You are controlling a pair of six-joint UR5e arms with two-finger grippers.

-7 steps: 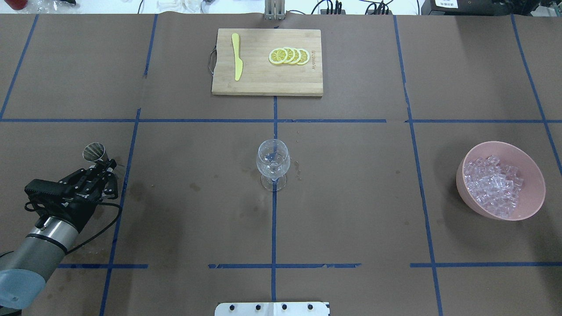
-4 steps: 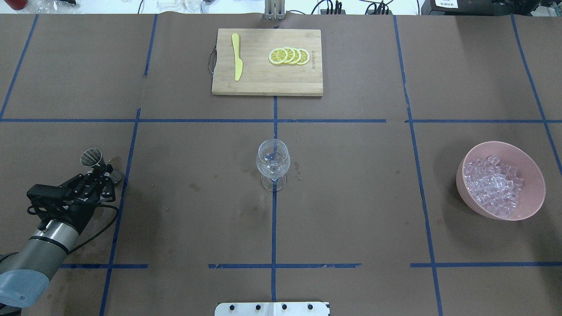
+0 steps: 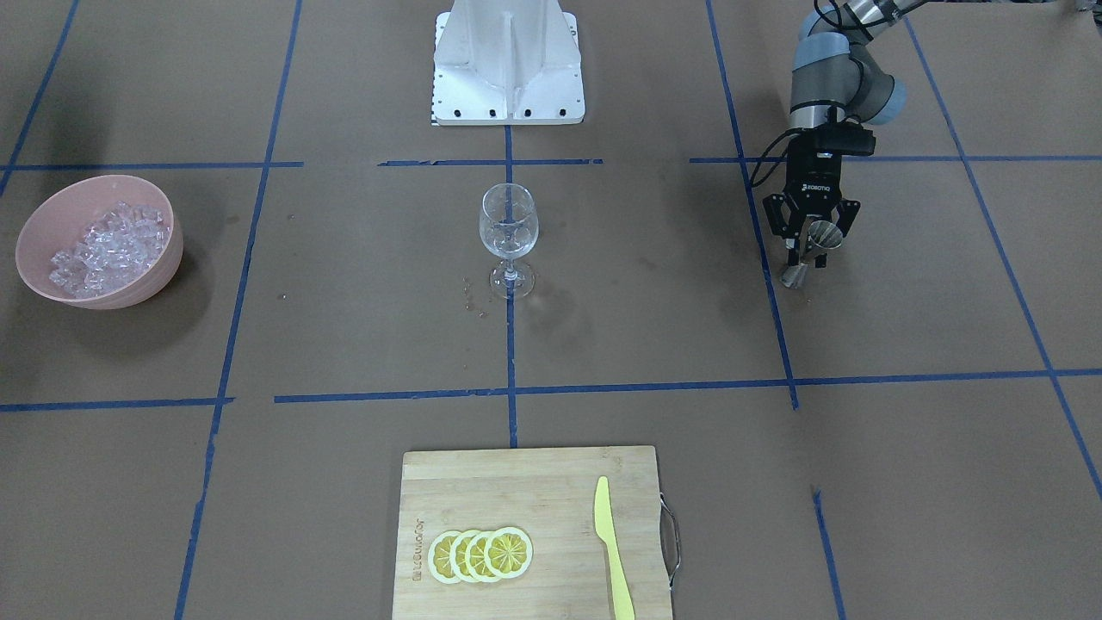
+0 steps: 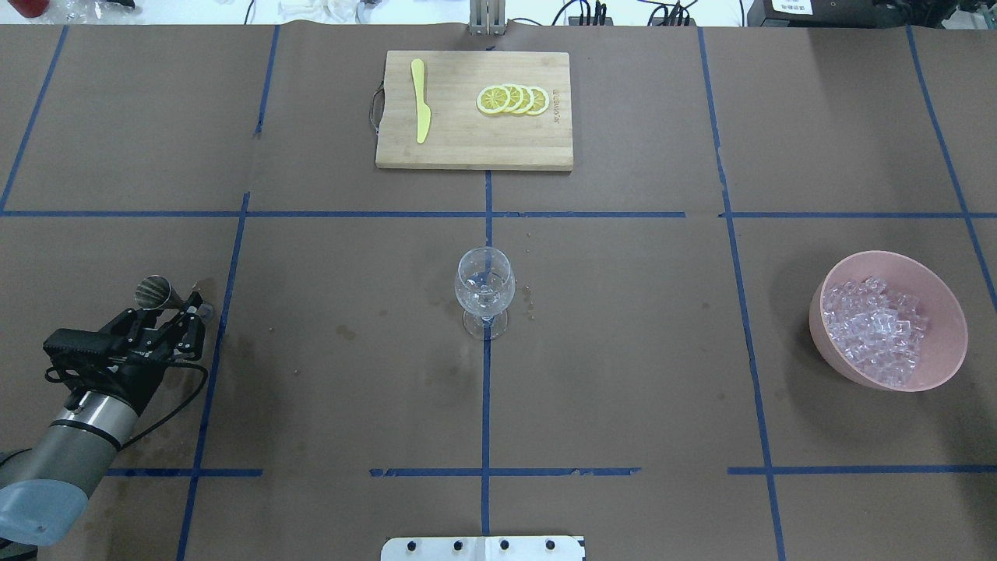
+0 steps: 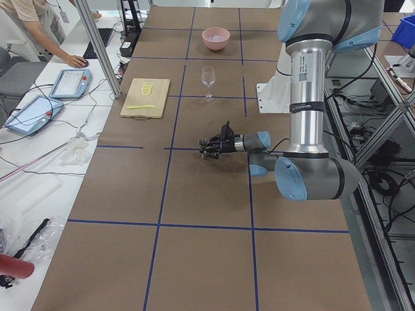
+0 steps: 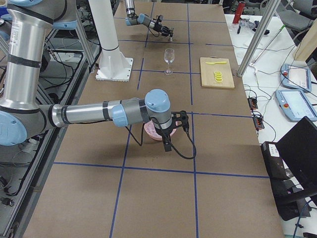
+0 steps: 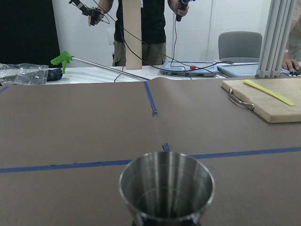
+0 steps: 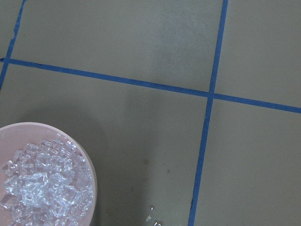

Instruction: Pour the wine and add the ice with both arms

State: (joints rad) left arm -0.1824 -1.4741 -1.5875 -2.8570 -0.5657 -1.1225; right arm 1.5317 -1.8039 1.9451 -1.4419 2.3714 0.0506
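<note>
At the lower left of the overhead frame, the left gripper pinches a steel jigger at its waist, seemingly just above the table. The wine glass stands mid-frame holding a little wine. The ice fills the pink bowl at right, and the right gripper hangs over it; its fingers stand wide open

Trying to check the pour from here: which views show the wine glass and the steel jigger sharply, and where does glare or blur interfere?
Overhead exterior: even light, wine glass sharp, but its clear contents barely read. Left wrist-mounted: jigger crisp, streaky reflections inside, base cropped. Right wrist-mounted: slightly soft and greenish; ice glints in the pink bowl.
</note>
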